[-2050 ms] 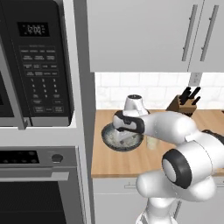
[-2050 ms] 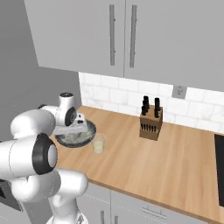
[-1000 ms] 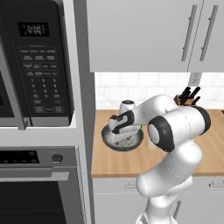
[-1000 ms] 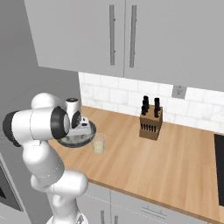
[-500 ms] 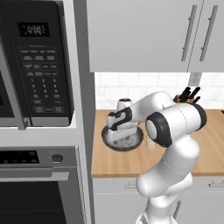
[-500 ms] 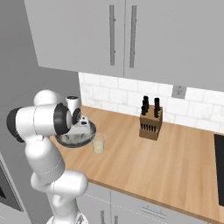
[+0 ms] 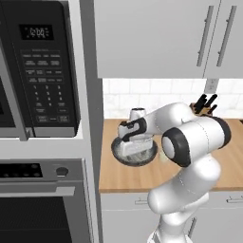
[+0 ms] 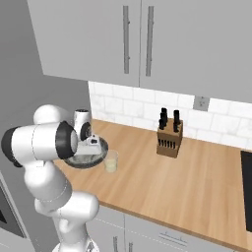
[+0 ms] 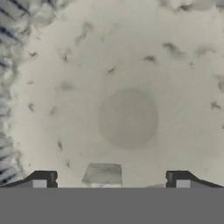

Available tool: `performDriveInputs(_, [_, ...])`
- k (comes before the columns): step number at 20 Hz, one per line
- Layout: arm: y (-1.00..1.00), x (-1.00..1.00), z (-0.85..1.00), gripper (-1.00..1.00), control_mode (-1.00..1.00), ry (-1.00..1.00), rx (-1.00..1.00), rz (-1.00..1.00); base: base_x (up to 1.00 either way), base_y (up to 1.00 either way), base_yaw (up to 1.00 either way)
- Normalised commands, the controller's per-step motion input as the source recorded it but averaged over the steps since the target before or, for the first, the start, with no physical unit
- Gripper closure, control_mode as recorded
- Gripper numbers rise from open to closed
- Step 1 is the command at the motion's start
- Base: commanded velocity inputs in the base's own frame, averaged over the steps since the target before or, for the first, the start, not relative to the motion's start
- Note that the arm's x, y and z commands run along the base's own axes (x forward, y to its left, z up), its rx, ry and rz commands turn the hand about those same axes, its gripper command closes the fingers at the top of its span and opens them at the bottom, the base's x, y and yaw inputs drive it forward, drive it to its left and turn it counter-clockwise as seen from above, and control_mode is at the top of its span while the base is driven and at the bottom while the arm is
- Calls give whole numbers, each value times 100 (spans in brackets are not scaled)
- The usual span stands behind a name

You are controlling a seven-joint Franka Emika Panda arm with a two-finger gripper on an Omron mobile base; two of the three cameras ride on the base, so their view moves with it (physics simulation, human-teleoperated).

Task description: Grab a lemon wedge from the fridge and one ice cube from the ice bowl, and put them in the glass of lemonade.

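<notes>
Lower now than a second ago, our pincer (image 9: 109, 183) hangs spread inside the wide, shallow, dark-rimmed ice bowl (image 7: 118, 154) on the wooden surface (image 8: 197, 182), straddling a pale grey ice cube (image 9: 102, 173).

My pincer (image 9: 108, 181) hangs inside the ice bowl (image 7: 118, 151), an ice cube (image 9: 102, 173) lying between its tips. The bowl sits on the counter (image 8: 197, 182); the glass of lemonade (image 8: 111, 161) stands just beside it, the knife block (image 8: 169, 138) well apart by the wall.
</notes>
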Motion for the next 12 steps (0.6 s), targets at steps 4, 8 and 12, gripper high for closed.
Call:
performDriveInputs(4, [-11,-25,11,-100,-100,0,0,0,0,0,0])
performDriveInputs(8, [0,-9,6,-100,-100,0,0,1,0,0,0])
performDriveInputs(12, [23,9,-44,100,-100,15,-4,4,0,0,0])
